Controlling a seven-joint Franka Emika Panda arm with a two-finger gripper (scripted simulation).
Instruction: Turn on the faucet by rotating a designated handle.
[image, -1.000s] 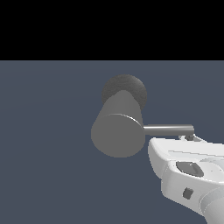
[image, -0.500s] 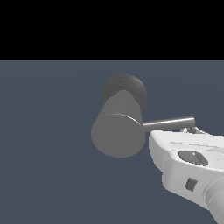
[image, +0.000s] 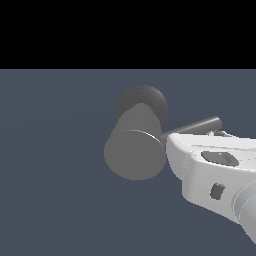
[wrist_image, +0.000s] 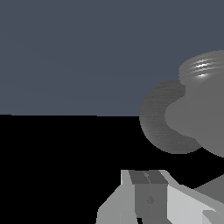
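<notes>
Nearest the exterior camera, the white gripper (image: 212, 135) is filling the lower corner on the exterior view's right, its broad shell reaching in from that edge toward the faucet. Its fingertips are lying behind the white housing there, so how wide the claw is standing cannot be told from this view. In the wrist view the gripper (wrist_image: 148, 192) is showing two grey fingers (wrist_image: 151, 194) pressed side by side with no gap visible between them, so the claw is looking drawn narrow, with nothing seen clamped inside it.

Just beyond the shell, the handle (image: 197, 126) is running as a thin grey rod from the side of the cylinder out toward the exterior view's right, tilting slightly upward at its free end. The top of the gripper housing is sitting right under the rod, close enough that the two are appearing to touch, though actual contact cannot be confirmed.

The faucet (image: 136, 150) is standing near the middle of the dark blue-grey surface (image: 50, 175), its thick cylinder pointing its flat round end toward the camera and its darker rounded base sitting behind. No desk edge or corner is showing, only the line where the surface is meeting black background. In the wrist view the faucet (wrist_image: 175, 118) is looming close, beside the fingers.
</notes>
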